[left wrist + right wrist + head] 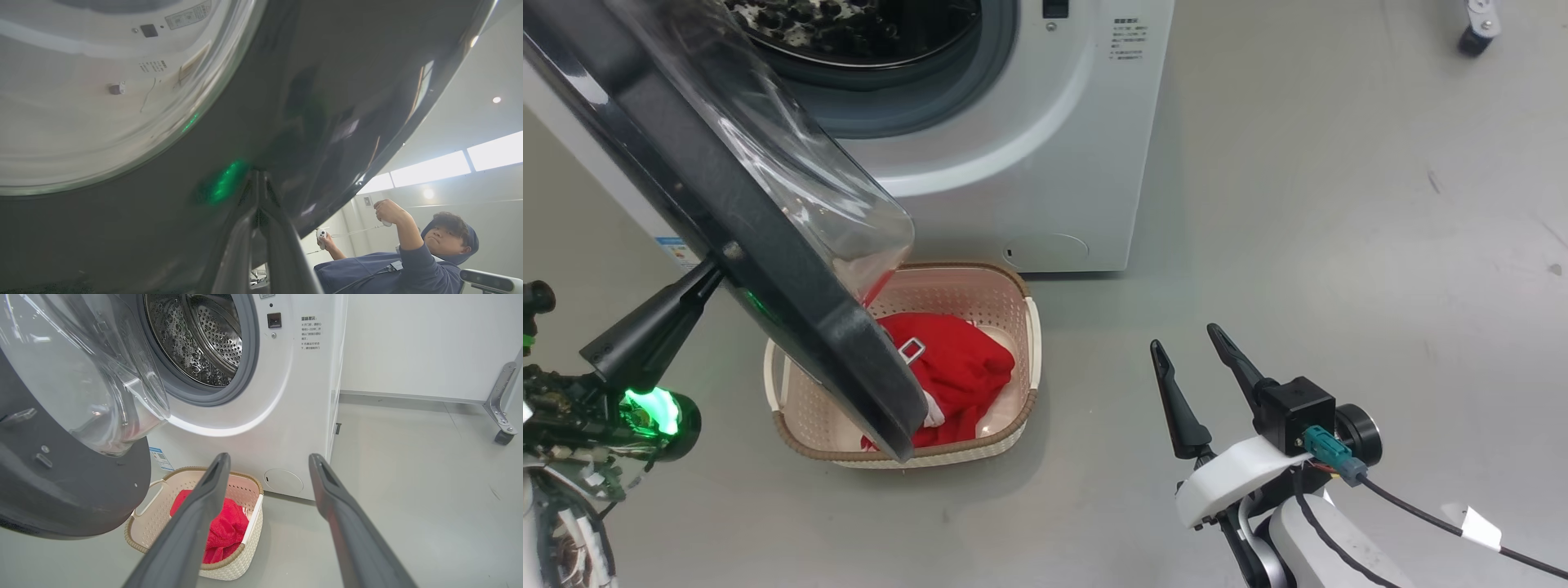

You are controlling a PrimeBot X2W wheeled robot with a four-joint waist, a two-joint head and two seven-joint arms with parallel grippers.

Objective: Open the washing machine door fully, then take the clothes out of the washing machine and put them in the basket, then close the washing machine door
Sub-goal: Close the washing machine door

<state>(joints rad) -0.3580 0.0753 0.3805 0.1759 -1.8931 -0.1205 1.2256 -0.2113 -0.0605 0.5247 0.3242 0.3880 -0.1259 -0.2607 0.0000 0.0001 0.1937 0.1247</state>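
The washing machine stands with its steel drum in sight. Its door hangs partly swung out over the basket. The cream basket sits on the floor before the machine, and the red clothes lie inside it. My left gripper is shut, its tips pressed against the door's black outer rim. My right gripper hovers open and empty to the right of the basket.
Grey floor spreads to the right of the machine. A metal caster leg stands at the far right by the white wall. A person holding controllers sits beyond the door in the left wrist view.
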